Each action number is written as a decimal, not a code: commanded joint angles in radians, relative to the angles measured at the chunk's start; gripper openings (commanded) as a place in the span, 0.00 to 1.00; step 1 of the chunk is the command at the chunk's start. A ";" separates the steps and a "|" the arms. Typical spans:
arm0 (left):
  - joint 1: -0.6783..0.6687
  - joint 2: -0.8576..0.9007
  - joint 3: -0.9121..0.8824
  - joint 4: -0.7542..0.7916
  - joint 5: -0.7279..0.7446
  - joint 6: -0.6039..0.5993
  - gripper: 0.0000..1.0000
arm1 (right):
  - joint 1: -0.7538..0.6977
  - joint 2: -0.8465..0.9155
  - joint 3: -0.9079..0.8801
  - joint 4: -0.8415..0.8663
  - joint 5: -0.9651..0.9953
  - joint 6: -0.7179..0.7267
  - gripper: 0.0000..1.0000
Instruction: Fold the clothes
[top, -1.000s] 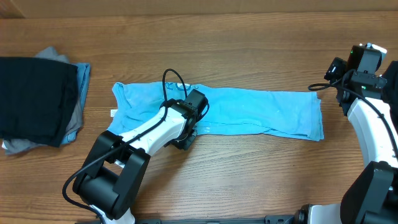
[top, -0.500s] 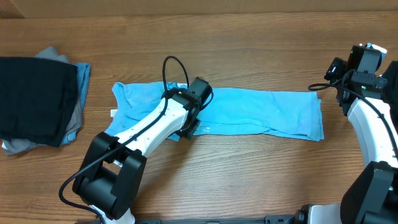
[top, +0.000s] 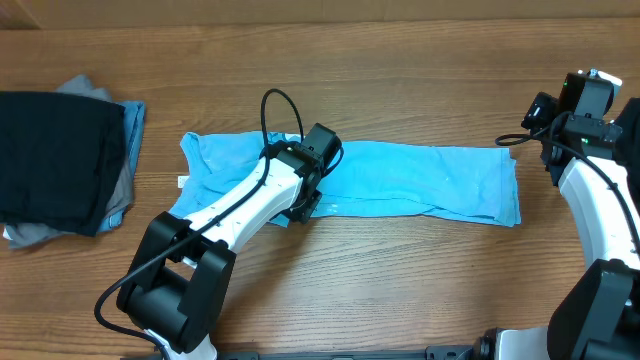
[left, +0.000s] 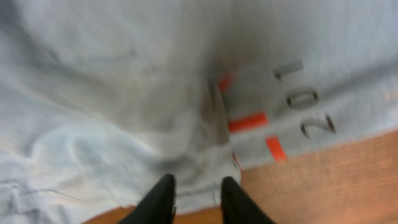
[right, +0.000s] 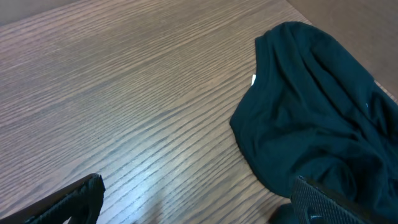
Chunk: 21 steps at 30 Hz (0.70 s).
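A sky-blue T-shirt (top: 420, 180) lies folded into a long strip across the middle of the table. My left gripper (top: 300, 208) is at its near edge, left of centre. In the left wrist view the fingers (left: 197, 186) stand close together on the hem of the blue cloth (left: 124, 93), which bunches into a ridge above them. Red and grey lettering (left: 249, 121) shows nearby. My right gripper (top: 530, 135) hovers at the far right, beyond the shirt's right end. It is wide open and empty (right: 199, 199).
A folded black shirt (top: 50, 160) lies on top of grey (top: 120, 205) and blue (top: 135, 115) ones at the far left. A dark garment (right: 311, 124) lies crumpled on the table in the right wrist view and at the right edge of the overhead view.
My left gripper moved a little away from the near edge, up onto the shirt, and is still moving. The right arm has not moved.
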 joint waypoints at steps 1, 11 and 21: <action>-0.009 -0.026 -0.022 -0.021 0.058 -0.010 0.35 | 0.000 -0.006 0.006 0.005 0.003 -0.003 1.00; -0.009 -0.026 -0.113 0.047 0.058 -0.029 0.36 | 0.000 -0.006 0.006 0.005 0.003 -0.003 1.00; -0.008 -0.026 -0.127 0.095 0.047 -0.030 0.31 | 0.000 -0.006 0.006 0.005 0.003 -0.003 1.00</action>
